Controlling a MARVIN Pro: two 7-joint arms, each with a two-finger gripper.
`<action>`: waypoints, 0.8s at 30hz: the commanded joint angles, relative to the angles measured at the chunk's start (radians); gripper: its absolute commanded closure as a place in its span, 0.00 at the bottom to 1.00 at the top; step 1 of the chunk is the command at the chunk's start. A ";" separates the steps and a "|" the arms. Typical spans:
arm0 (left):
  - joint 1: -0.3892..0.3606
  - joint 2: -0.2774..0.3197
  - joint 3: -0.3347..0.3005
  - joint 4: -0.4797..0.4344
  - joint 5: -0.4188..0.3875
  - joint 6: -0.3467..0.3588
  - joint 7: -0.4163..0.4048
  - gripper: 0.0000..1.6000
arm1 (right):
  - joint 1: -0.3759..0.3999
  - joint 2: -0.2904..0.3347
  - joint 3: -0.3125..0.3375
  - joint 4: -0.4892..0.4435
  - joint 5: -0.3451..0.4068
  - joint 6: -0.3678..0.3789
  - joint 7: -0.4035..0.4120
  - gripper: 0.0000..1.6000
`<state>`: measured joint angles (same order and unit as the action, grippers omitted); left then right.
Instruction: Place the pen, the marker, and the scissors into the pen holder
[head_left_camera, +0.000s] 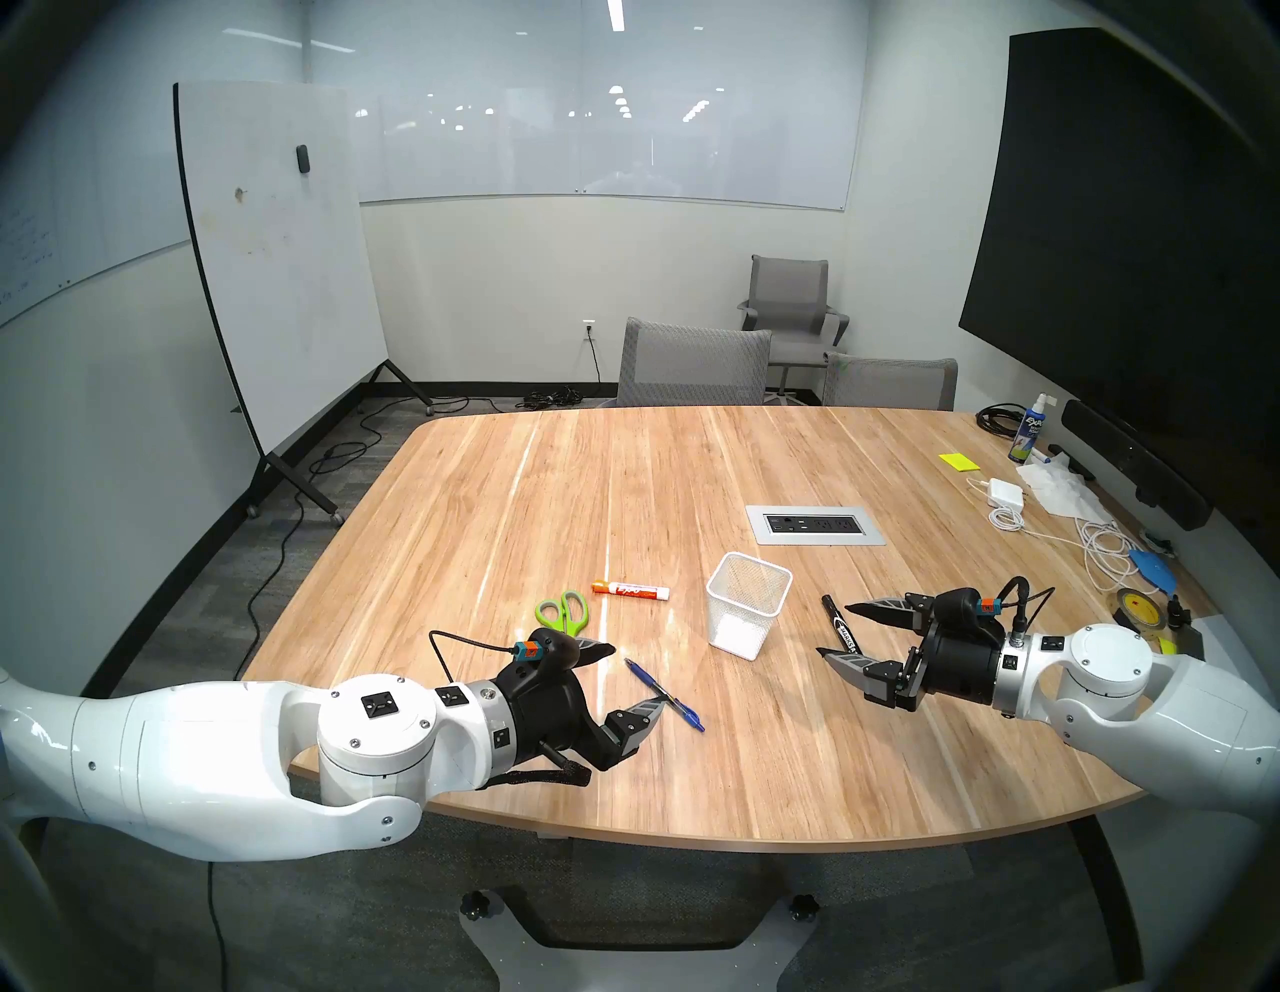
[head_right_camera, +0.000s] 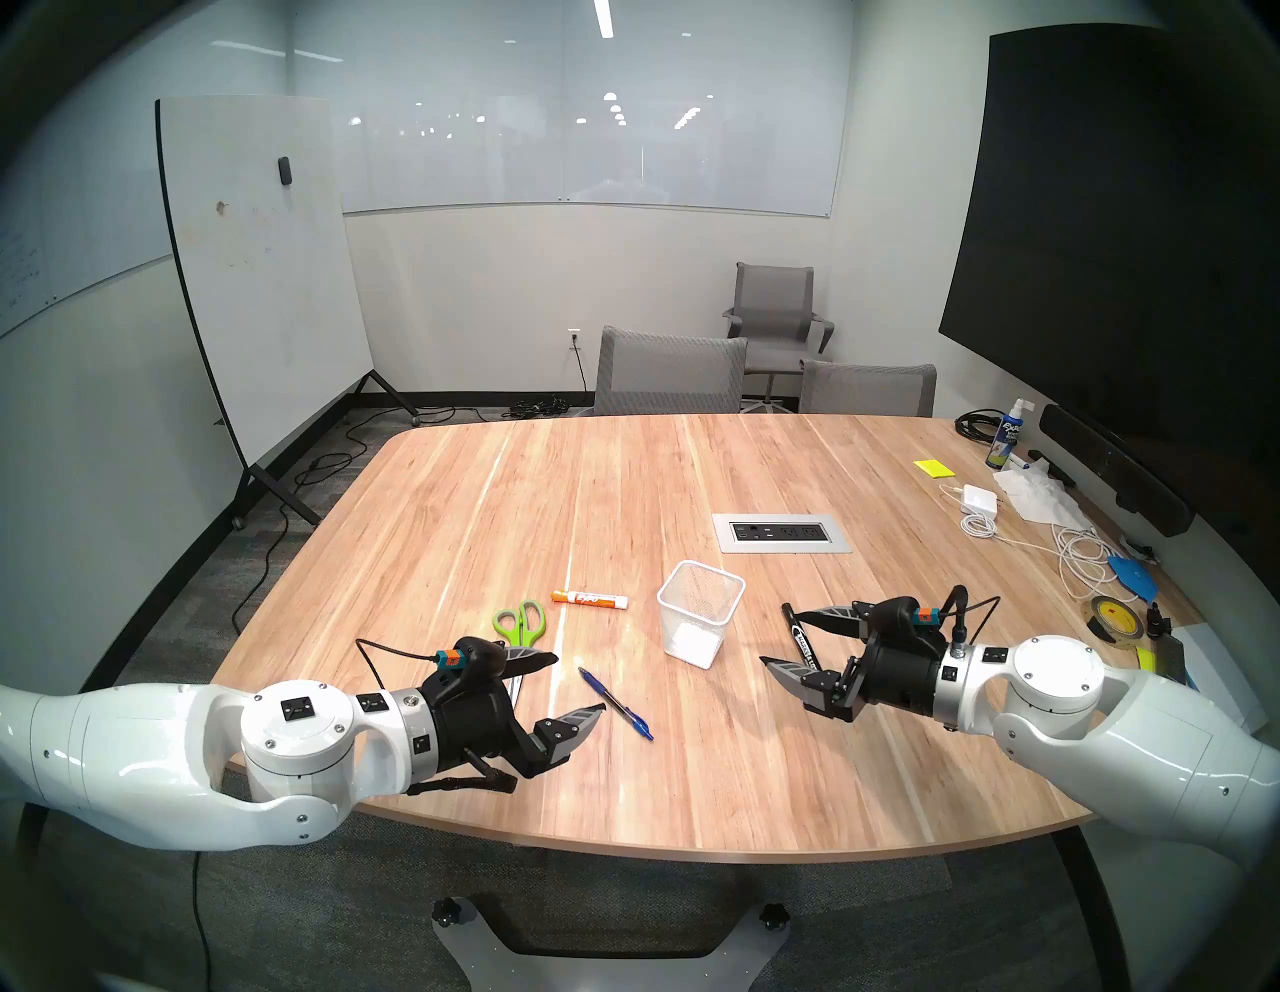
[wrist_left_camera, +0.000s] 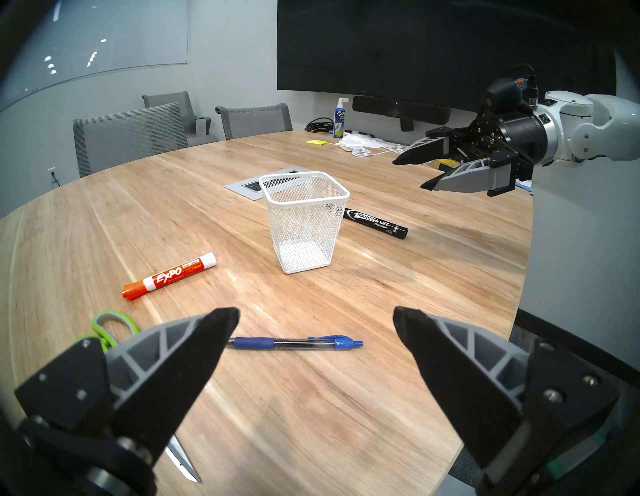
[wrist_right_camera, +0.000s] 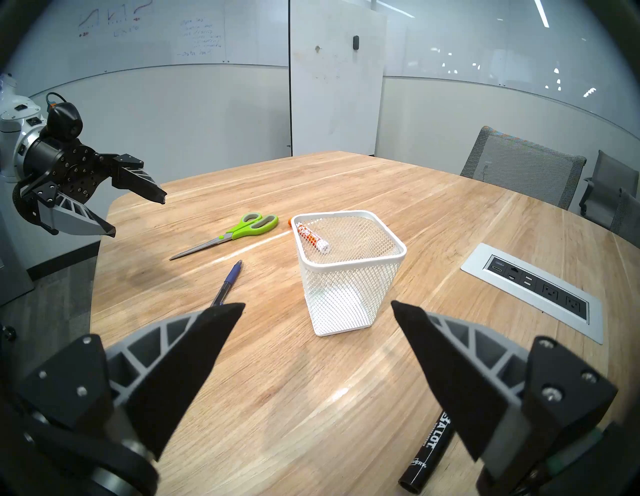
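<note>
The white mesh pen holder (head_left_camera: 748, 613) stands upright with nothing in it. To its left lie an orange-and-white marker (head_left_camera: 630, 591), green-handled scissors (head_left_camera: 562, 611) and a blue pen (head_left_camera: 663, 694). A black marker (head_left_camera: 839, 627) lies to its right. My left gripper (head_left_camera: 641, 676) hovers open over the pen's tip end, with the pen (wrist_left_camera: 294, 343) just beyond its fingertips (wrist_left_camera: 221, 322). The scissors' blades run under that hand. My right gripper (head_left_camera: 834, 629) hangs open above the black marker (wrist_right_camera: 427, 457), facing the holder (wrist_right_camera: 346, 277).
A power outlet panel (head_left_camera: 815, 525) is set into the table behind the holder. At the right edge are white chargers and cables (head_left_camera: 1101, 547), a spray bottle (head_left_camera: 1026, 436), yellow sticky notes (head_left_camera: 957, 462) and a tape roll (head_left_camera: 1136, 606). Grey chairs (head_left_camera: 692, 364) stand at the far side.
</note>
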<state>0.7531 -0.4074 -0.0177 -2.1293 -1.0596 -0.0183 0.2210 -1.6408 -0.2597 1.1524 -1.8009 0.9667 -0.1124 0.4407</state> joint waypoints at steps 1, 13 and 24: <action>-0.007 0.000 -0.007 -0.006 -0.001 -0.003 0.000 0.00 | 0.006 0.002 0.006 -0.001 0.002 -0.002 -0.001 0.00; -0.008 0.000 -0.007 -0.006 -0.001 -0.003 0.000 0.00 | 0.006 0.002 0.006 -0.001 0.002 -0.002 -0.001 0.00; -0.008 0.000 -0.006 -0.006 -0.002 -0.003 0.000 0.00 | 0.006 0.002 0.006 -0.001 0.002 -0.002 -0.001 0.00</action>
<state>0.7526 -0.4074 -0.0158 -2.1287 -1.0597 -0.0183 0.2216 -1.6408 -0.2593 1.1511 -1.8005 0.9668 -0.1124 0.4406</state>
